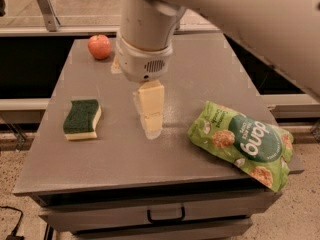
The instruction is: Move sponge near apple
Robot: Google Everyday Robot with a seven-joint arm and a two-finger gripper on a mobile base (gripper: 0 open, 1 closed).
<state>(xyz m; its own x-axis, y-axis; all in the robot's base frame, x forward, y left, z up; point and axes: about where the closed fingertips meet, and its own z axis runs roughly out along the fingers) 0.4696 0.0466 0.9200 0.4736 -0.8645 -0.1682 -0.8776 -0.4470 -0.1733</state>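
The sponge (82,119), dark green on top over pale yellow foam, lies flat near the left edge of the grey table (200,74). The red-orange apple (99,46) sits at the table's far left corner, well apart from the sponge. My gripper (150,125) hangs from the large white arm over the middle of the table, to the right of the sponge and not touching it. It holds nothing that I can see.
A light-green snack bag (243,142) lies at the table's front right, overhanging the edge. A drawer with a handle (166,216) is under the tabletop. A metal rail runs behind the table.
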